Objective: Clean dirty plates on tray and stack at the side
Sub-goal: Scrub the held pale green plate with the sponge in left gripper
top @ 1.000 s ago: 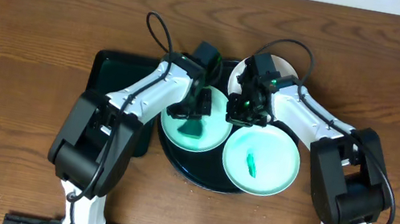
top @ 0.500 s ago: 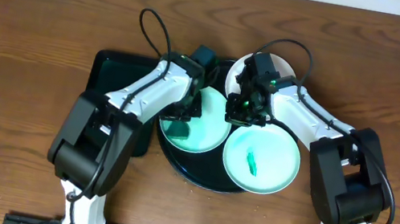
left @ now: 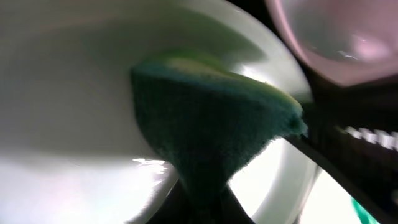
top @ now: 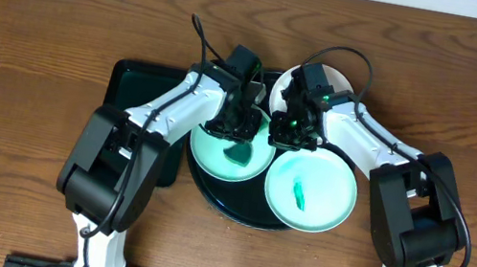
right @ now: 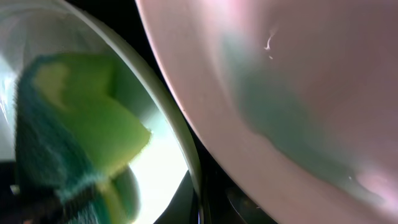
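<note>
The round black tray holds three plates. My left gripper is shut on a green and yellow sponge and presses it onto the mint plate at the tray's left. My right gripper is shut on that plate's right rim; the sponge shows beside it. A second plate with a teal smear lies at the front right. A white third plate lies at the back, partly hidden by the right arm.
A rectangular black tray lies left of the round tray, under the left arm. Another plate's pale surface fills the right of the right wrist view. Brown wooden table lies all around.
My left gripper has swept the sponge across the mint plate, first a little left, then right toward the right gripper. The right gripper and the other plates have stayed put.
</note>
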